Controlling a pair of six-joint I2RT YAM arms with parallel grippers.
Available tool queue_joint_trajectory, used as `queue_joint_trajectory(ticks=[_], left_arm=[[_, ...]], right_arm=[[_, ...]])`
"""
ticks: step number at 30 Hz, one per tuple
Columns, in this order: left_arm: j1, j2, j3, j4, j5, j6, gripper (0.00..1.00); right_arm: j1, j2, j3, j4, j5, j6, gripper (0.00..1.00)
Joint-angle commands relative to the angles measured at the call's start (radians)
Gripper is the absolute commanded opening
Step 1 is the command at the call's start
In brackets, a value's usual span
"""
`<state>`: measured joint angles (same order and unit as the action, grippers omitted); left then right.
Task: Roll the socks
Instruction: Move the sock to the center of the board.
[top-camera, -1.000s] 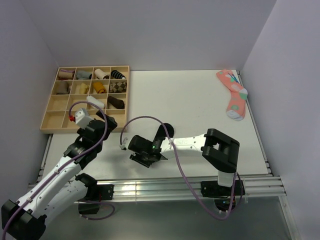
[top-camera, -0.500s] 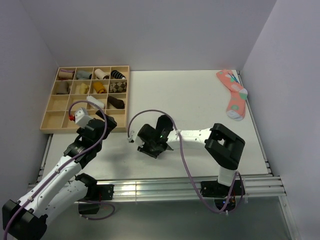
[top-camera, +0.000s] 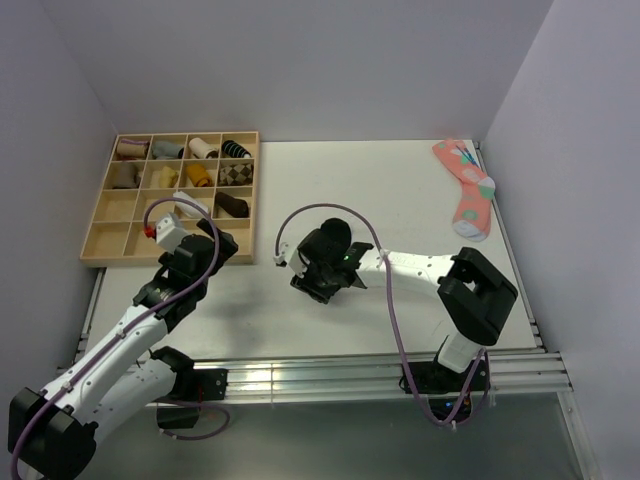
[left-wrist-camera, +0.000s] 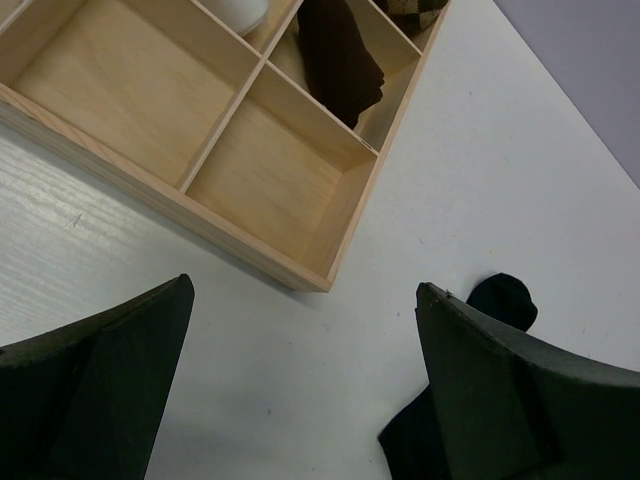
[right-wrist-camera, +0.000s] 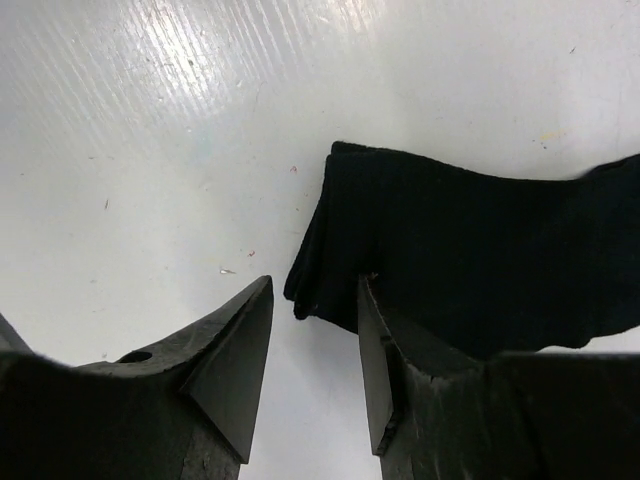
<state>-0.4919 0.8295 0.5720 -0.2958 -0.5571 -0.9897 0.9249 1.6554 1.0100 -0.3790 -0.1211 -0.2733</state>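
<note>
- Right gripper (right-wrist-camera: 315, 290): jaws parted by a narrow gap, the end of the black sock showing between them, nothing clamped.
- The plain black knit sock (right-wrist-camera: 460, 260) lies flat on the table, its folded edge right at the tip of the right-hand finger (right-wrist-camera: 385, 370) and running off toward the right of the wrist view.
- From above, that sock (top-camera: 336, 238) sits near the middle of the table, just past the right gripper (top-camera: 318, 280).
- Left gripper (left-wrist-camera: 305, 290): jaws spread wide, holding nothing, hovering just off the near right corner of the tray.
- Its camera catches the black sock (left-wrist-camera: 503, 300) on the table off to its right.
- Surface: a white tabletop (top-camera: 400, 190), faintly ribbed and scuffed, boxed in by pale lilac walls (top-camera: 300, 60) at the back and both sides.
- Far right corner: a coral-pink sock with teal and white spots (top-camera: 468, 190), flat beside the right wall, well apart from both arms.
- Container: a shallow wooden tray with a grid of compartments (top-camera: 100, 255) at the table's far left.
- Its two back rows each hold four rolled socks in mixed colours.
- Third row: a white roll (top-camera: 190, 203) and a dark brown rolled sock (left-wrist-camera: 340, 55) in neighbouring compartments.
</note>
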Motion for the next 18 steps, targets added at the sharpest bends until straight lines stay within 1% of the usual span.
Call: queue_joint_trajectory(ticks=[1, 7, 14, 18], left_arm=[[0.006, -0.001, -0.001, 0.043, 0.017, 0.005, 0.99], [0.006, 0.006, -0.001, 0.053, 0.017, 0.008, 1.00], [0.006, 0.023, -0.004, 0.066, 0.023, 0.010, 0.99], [0.004, 0.025, -0.004, 0.075, 0.023, 0.017, 1.00]], right_arm=[[0.005, -0.040, 0.032, 0.012, 0.020, 0.026, 0.47], [0.020, -0.025, 0.021, 0.041, 0.080, 0.062, 0.46], [0.043, 0.006, 0.033, 0.051, 0.087, 0.085, 0.42], [0.055, 0.020, 0.035, 0.055, 0.100, 0.089, 0.42]])
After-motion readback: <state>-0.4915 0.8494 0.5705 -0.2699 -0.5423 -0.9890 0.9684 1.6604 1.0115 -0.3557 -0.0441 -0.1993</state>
